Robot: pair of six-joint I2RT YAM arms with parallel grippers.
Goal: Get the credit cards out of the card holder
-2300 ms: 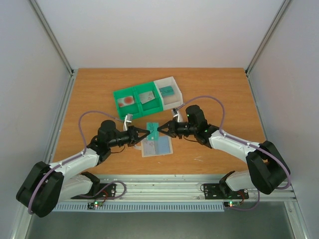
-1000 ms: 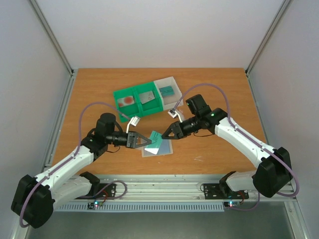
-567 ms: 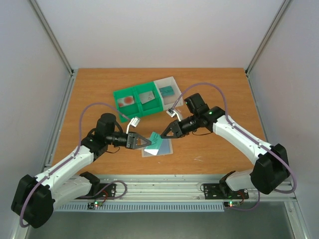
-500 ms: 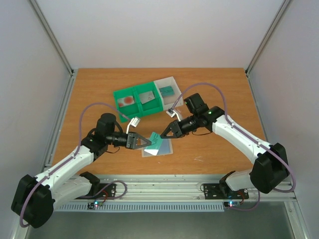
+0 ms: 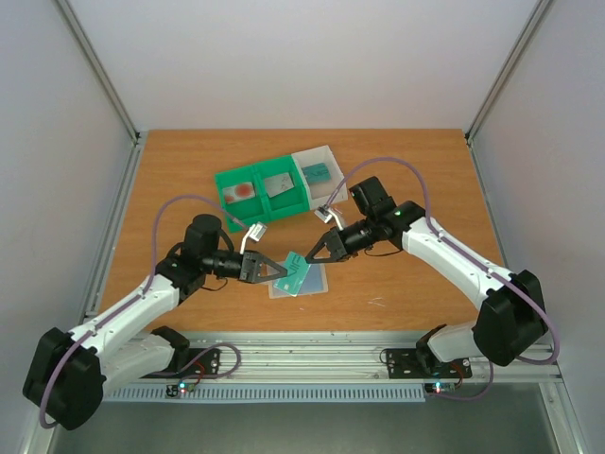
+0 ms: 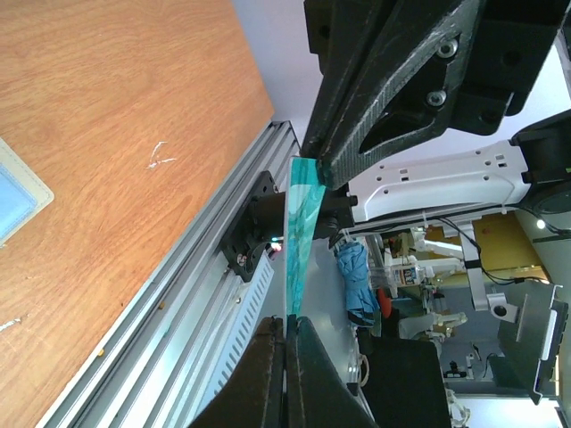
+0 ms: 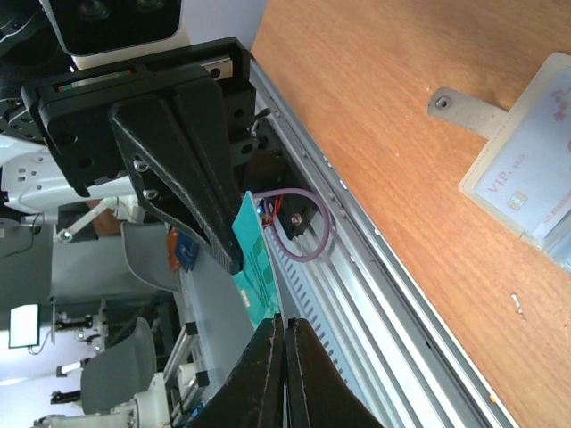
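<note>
Above the card holder, left pincer and right pincer are both pinching the teal card, so I'm risking bending it between them.

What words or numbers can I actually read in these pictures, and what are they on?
"VIP": on the pale blue card in the card holder, seen from the right wrist; the smaller print beside it is too small to read.
Teal card held in mid-air: "VIP" in large white letters.
Cards in the green tray: no readable text.
</note>
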